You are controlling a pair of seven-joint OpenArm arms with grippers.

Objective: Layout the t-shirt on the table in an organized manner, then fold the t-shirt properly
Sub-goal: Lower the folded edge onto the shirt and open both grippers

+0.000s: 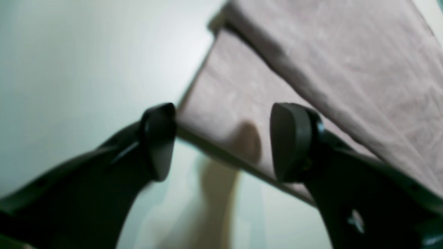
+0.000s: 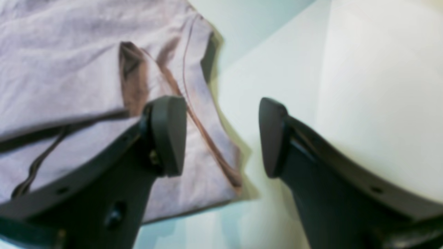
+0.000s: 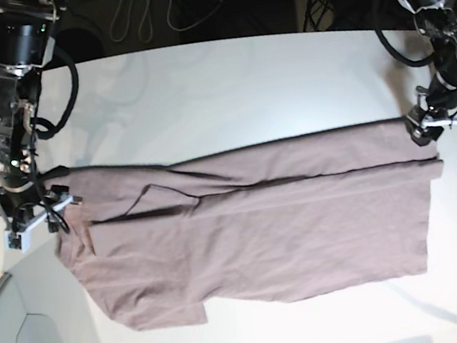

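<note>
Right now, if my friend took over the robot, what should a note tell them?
Left gripper: jaws open, holding nothing, over the t-shirt's hem corner.
Right gripper: jaws open, holding nothing, at the sleeve end.
The t-shirt lies spread across the table, its top long edge folded over.
Done: laid out, first lengthwise fold.
Left: the lower sleeve sticks out, and the remaining folds.
</note>
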